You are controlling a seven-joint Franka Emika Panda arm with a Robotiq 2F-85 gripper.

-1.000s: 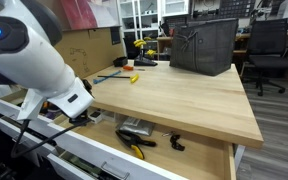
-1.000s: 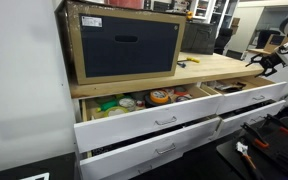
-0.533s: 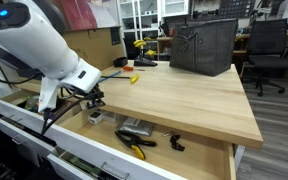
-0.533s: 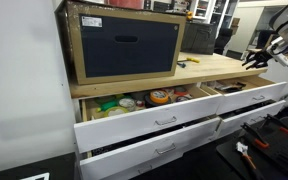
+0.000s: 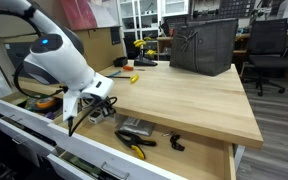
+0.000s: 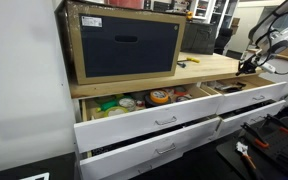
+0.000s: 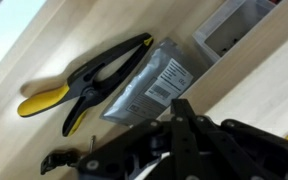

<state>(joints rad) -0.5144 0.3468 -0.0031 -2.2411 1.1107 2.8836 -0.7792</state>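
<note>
Exterior view: the gripper (image 5: 97, 101) has swung in over the open drawer (image 5: 204, 152) since half a second ago, which reads as a move to push the drawer. A yellow-handled spring clamp lies in the drawer, with a grey packet (image 5: 134, 129) just behind it. Above the drawer are a pale wooden benchtop (image 5: 184, 95) and a dark grey bag (image 5: 204, 45); beyond it stands an office chair (image 5: 269, 45) in a cluttered workshop. Other exterior view: the gripper (image 6: 248, 66) has dipped towards the drawer (image 6: 246, 97). Wrist view: clamp (image 7: 89, 88) and packet (image 7: 152, 80) touch, close below the gripper (image 7: 184, 125), and nothing is gripped. The fingers are together.
</note>
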